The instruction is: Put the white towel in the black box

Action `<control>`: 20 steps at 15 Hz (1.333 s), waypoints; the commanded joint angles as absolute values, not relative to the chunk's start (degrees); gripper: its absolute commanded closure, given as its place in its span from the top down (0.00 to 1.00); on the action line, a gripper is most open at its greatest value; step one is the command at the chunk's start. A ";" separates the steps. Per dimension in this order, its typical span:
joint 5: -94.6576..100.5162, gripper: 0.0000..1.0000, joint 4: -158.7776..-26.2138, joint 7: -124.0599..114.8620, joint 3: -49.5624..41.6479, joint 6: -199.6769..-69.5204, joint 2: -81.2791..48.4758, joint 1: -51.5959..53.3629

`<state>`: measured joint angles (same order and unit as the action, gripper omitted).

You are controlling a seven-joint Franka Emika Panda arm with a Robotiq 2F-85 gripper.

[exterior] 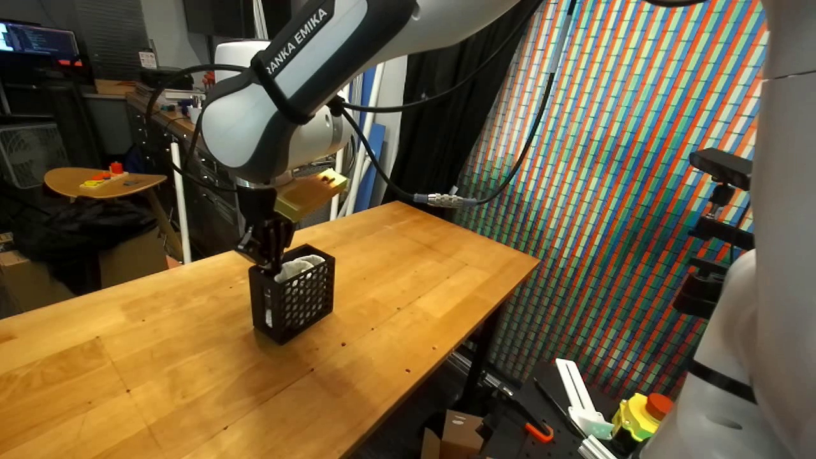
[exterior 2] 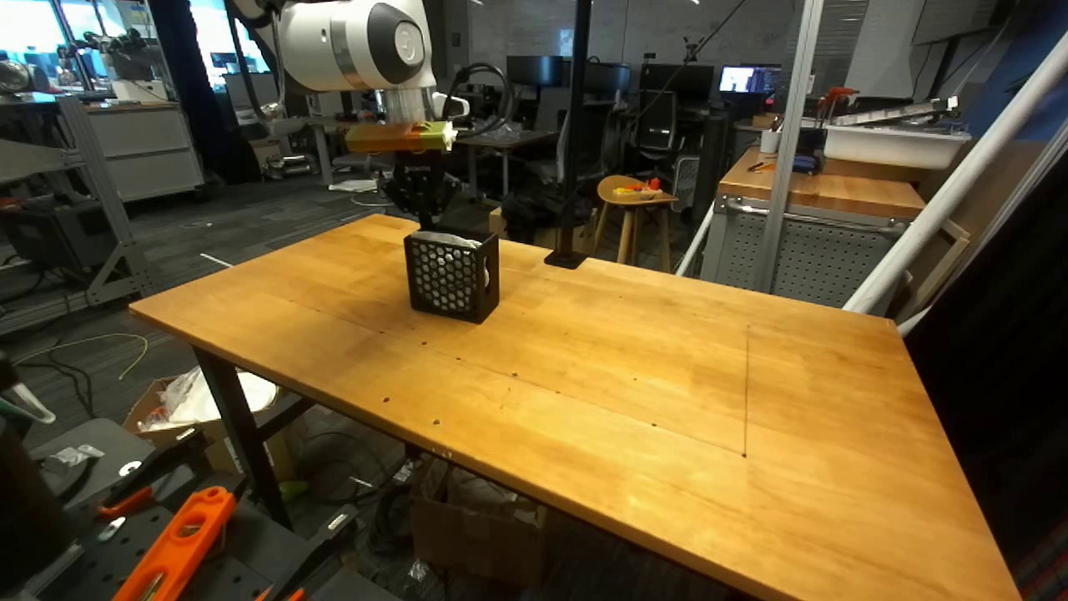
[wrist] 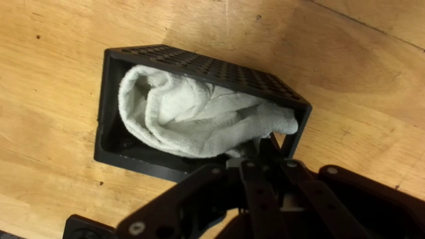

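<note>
"What place is this?"
"A robotics lab, I'd say: in an exterior view, my arm crosses the top, a red push-button sits lower right."
"What else?"
"In an exterior view, monitors top centre, a perforated-front workbench upper right."

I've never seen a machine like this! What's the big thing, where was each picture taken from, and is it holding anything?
The big thing is a robot arm. At its end is a gripper, which works a bit like a hand.

Two pictures come from cameras standing outside the robot, looking from different places. The close-up comes from a camera on its wrist.

On the wooden table stands a black box with honeycomb holes in its side. A white towel is bunched inside it. The gripper is at one end of the box. That spot is dark and partly hidden, so I can't tell whether it's pinching the towel.
</note>
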<state>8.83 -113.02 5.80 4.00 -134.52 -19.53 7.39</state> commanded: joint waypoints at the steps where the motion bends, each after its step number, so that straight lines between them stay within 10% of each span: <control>1: 9.48 0.12 -112.88 7.10 4.05 -135.30 -20.63 6.53; 20: 3.47 0.12 -112.17 15.78 4.49 -139.76 -27.88 -1.38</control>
